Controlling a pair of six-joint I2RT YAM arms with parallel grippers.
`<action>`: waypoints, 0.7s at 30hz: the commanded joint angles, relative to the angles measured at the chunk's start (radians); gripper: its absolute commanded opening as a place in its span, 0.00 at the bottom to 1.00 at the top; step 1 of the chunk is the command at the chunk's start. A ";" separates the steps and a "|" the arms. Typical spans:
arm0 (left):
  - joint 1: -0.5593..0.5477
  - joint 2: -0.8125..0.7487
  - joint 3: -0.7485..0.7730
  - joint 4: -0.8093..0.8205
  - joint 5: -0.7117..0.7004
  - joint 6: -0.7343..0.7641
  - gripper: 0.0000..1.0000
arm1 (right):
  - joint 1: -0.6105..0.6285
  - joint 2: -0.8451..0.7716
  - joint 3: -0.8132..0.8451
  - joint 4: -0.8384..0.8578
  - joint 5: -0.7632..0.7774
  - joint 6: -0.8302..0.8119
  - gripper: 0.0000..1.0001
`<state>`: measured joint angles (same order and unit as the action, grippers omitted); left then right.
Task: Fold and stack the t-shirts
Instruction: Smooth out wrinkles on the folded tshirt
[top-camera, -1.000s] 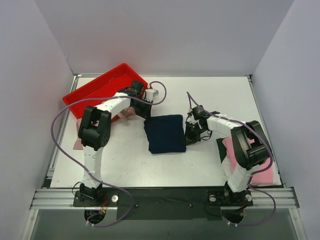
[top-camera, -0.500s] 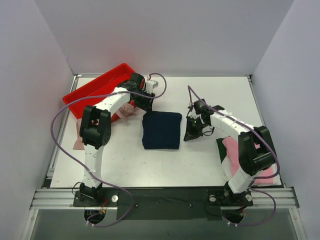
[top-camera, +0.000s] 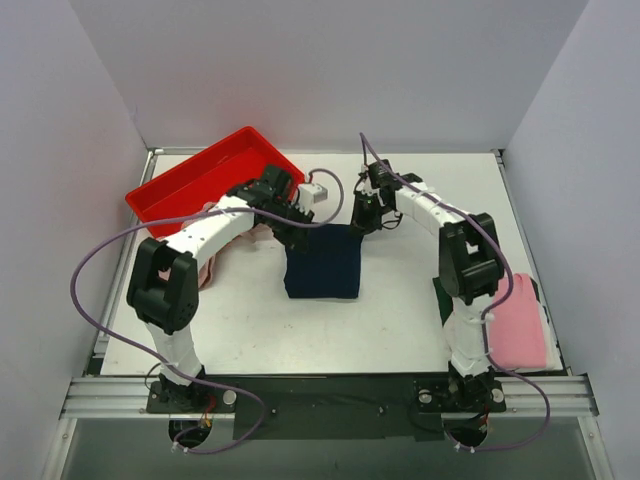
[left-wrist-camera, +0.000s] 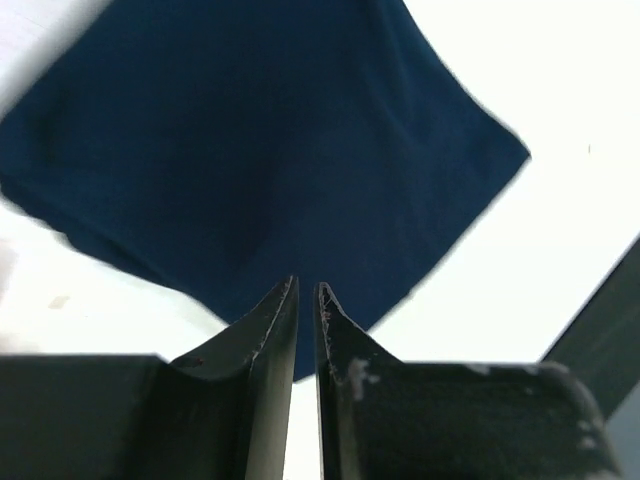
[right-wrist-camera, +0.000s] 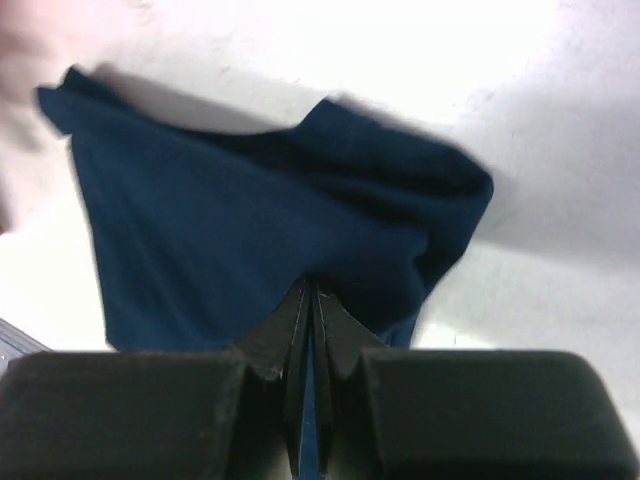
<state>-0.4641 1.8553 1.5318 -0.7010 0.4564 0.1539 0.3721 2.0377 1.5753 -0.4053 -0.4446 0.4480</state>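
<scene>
The dark navy t-shirt (top-camera: 322, 265) lies folded in a rectangle at the table's middle. My left gripper (top-camera: 303, 228) sits at its far left corner; in the left wrist view its jaws (left-wrist-camera: 306, 290) are shut to a thin slit, with the navy cloth (left-wrist-camera: 250, 150) just beyond the tips and none seen between them. My right gripper (top-camera: 366, 218) is at the far right corner, shut (right-wrist-camera: 312, 290) and empty above the navy cloth (right-wrist-camera: 230, 230). The bright pink t-shirt (top-camera: 520, 325) lies folded at the near right. The beige-pink t-shirt (top-camera: 258, 234) lies crumpled under my left arm.
A red plastic tray (top-camera: 190, 180) stands at the far left, just behind my left arm. The tray and the beige-pink cloth crowd the left side. The metal rail (top-camera: 320, 392) runs along the near edge.
The navy shirt slid a little left. My right gripper moved from the shirt's right side up to its far right corner. My left gripper rose over the far left corner.
</scene>
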 joint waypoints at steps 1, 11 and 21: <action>-0.071 -0.025 -0.197 0.017 0.008 0.036 0.22 | -0.019 0.111 0.112 -0.040 0.017 0.066 0.00; -0.126 0.001 -0.320 0.106 -0.124 0.119 0.24 | -0.051 0.295 0.317 -0.095 0.086 0.116 0.00; -0.003 -0.058 -0.108 0.055 0.014 0.026 0.45 | -0.068 -0.006 0.185 -0.133 0.116 0.001 0.26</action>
<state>-0.5781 1.8587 1.3022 -0.6907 0.4057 0.2657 0.3149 2.2623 1.8587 -0.4896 -0.3649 0.5053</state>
